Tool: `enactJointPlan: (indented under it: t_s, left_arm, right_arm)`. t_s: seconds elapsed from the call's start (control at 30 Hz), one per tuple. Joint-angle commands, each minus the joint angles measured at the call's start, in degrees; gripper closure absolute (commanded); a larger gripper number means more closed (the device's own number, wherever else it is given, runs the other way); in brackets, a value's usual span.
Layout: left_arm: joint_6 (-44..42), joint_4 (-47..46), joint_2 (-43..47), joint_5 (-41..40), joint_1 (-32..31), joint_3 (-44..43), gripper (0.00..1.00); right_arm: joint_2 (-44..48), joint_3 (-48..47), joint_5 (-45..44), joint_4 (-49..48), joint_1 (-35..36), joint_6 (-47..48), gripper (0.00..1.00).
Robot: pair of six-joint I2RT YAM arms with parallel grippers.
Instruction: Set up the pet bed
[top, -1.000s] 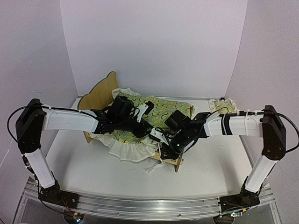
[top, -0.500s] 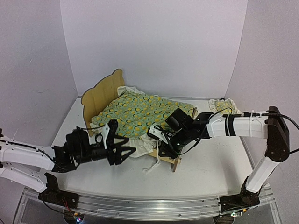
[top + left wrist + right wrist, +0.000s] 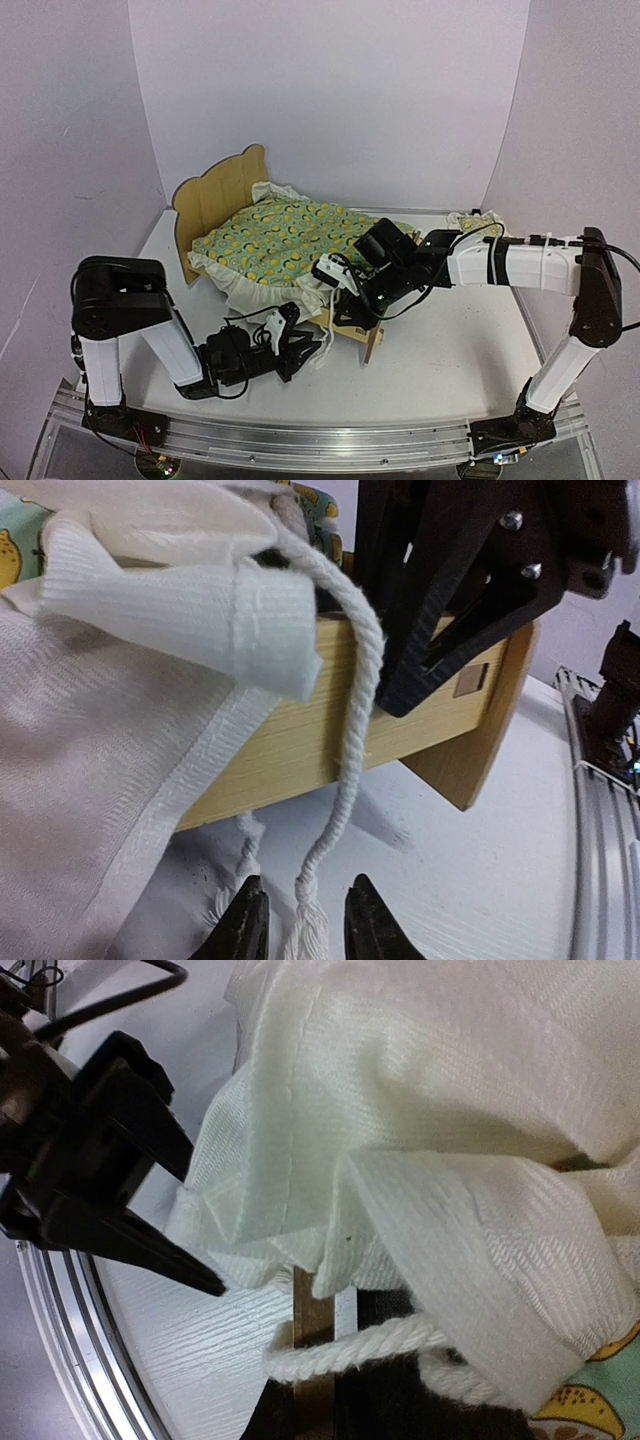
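Observation:
The plywood pet bed (image 3: 214,198) stands at mid-table, headboard at the left, and its mattress pad is hidden. The lemon-print blanket (image 3: 290,232) is spread over it, its white ruffle (image 3: 120,780) hanging over the near rail. My right gripper (image 3: 352,298) sits at the bed's foot corner. In its wrist view it (image 3: 318,1405) pinches the white ruffle, beside the wooden foot rail (image 3: 312,1330) with a white cord (image 3: 345,1352) across. My left gripper (image 3: 303,928) is low on the table, open, with the cord's tassel end (image 3: 352,720) hanging between its tips.
The small ruffled pillow (image 3: 476,222) lies at the back right near the wall. The left arm is folded low in front of the bed (image 3: 235,355). The foot rail (image 3: 300,730) and right gripper (image 3: 470,580) stand close above my left gripper.
My left arm left the top of the bed, swung out front-left, then folded low with its gripper under the foot corner. The blanket now lies flatter. My right gripper stayed at the foot corner.

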State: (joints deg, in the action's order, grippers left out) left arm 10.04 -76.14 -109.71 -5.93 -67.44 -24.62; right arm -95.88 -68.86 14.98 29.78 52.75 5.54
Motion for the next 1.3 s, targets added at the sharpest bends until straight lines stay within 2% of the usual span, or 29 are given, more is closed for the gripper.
enactJointPlan:
  t_s: [0.0,0.1,0.17,0.43,0.63,0.77,0.83,1.07,1.17,1.27]
  left_arm:
    - [-3.55,-14.12,-8.13,-7.68,-0.49,-5.18,0.75]
    - [-4.95,-14.28,-10.42,-7.83,-0.5,-7.45,0.61]
    - [-4.7,-14.25,-11.49,-7.97,-0.5,-8.67,0.57]
    - [-5.6,-13.52,-14.9,-11.6,0.11,-13.65,0.58]
    - [-8.48,-11.68,-16.04,-11.69,0.44,-15.73,0.66]
    - [-11.27,-11.17,-15.46,-9.95,0.64,-16.14,0.86]
    - [-12.99,-9.46,-14.12,-8.76,0.42,-16.01,0.99]
    - [-14.36,8.15,-5.43,0.45,-2.31,-14.19,1.0]
    - [-15.1,10.84,-3.63,5.44,-2.8,-13.1,1.0]
    - [-15.97,11.39,-2.76,8.49,-2.8,-12.03,1.0]
  right_arm:
    - [5.79,-4.73,5.33,-6.81,-0.42,-4.83,1.0]
    - [6.45,-4.03,5.22,-6.77,-0.38,-4.52,1.0]
    - [6.57,-4.0,5.42,-6.75,-0.42,-4.41,1.0]
    - [7.01,-3.49,6.84,-6.92,-0.38,-3.92,1.0]
    - [6.96,-3.09,7.55,-7.14,-0.39,-3.43,1.0]
    - [7.08,-2.36,7.58,-7.96,-0.44,-3.76,1.0]
    - [7.34,-1.68,6.51,-8.94,-0.4,-4.38,1.0]
    - [5.62,3.97,3.07,-19.36,-0.37,-10.9,1.0]
    - [4.28,8.68,1.83,-26.75,0.17,-12.35,1.0]
    - [2.42,10.72,-0.05,-27.86,0.87,-12.66,1.0]
